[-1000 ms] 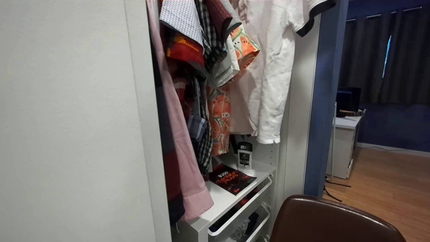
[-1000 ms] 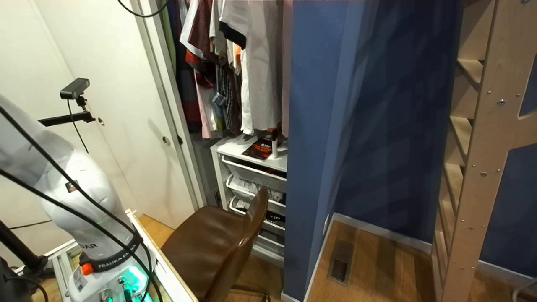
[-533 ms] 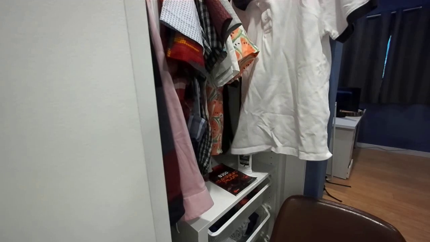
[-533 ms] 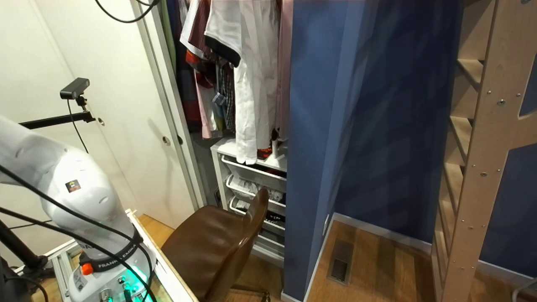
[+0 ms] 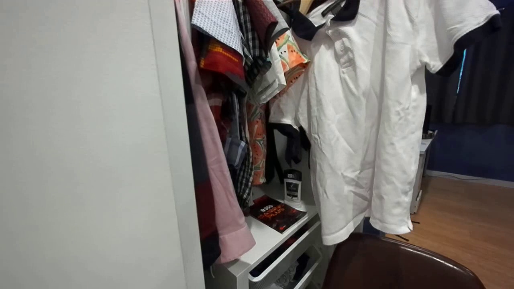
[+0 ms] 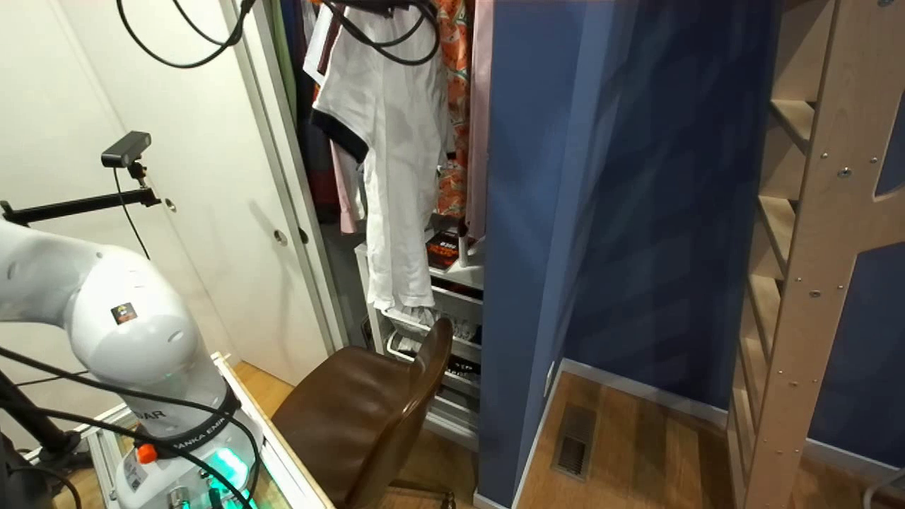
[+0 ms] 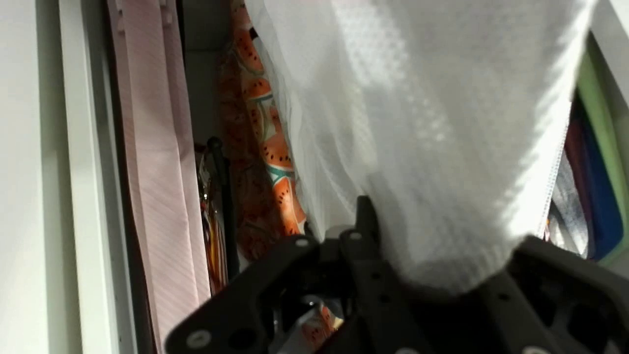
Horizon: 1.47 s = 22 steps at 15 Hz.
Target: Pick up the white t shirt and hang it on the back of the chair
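Shirt (image 5: 361, 124) held high, likely to clear the chair (image 6: 360, 410) beside bench edge (image 6: 283, 456).
My gripper (image 7: 427, 241) clasps it; cloth hides where.

I see a blue wall (image 6: 527, 212), white drawers (image 6: 459, 309) left of it, a wooden ladder (image 6: 824, 247) right, wood floor (image 6: 636, 438) at its foot.

Packed garments (image 5: 235, 150), blue wall (image 6: 530, 212) alongside, free room above chair (image 6: 346, 410)
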### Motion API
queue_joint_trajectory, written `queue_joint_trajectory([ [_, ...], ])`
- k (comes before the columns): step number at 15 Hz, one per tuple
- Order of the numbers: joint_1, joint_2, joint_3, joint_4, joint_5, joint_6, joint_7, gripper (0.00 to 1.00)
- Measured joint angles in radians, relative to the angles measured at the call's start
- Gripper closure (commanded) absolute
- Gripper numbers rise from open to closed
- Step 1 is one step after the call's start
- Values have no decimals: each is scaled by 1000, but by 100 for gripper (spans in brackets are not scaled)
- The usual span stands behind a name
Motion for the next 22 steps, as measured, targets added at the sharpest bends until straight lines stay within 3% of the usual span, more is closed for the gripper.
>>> queue_joint_trajectory([
  [8,6,-147,-136,-253,-1,-88,-136,96],
  [9,4,-159,-153,-276,-4,-100,-155,83],
  [14,-9,-184,-184,-325,-17,-120,-185,83],
  [15,-9,-185,-183,-325,-17,-120,-185,96],
  [18,-8,-181,-187,-329,-17,-122,-185,96],
  [22,-8,-169,-279,-368,-9,-193,-203,96],
])
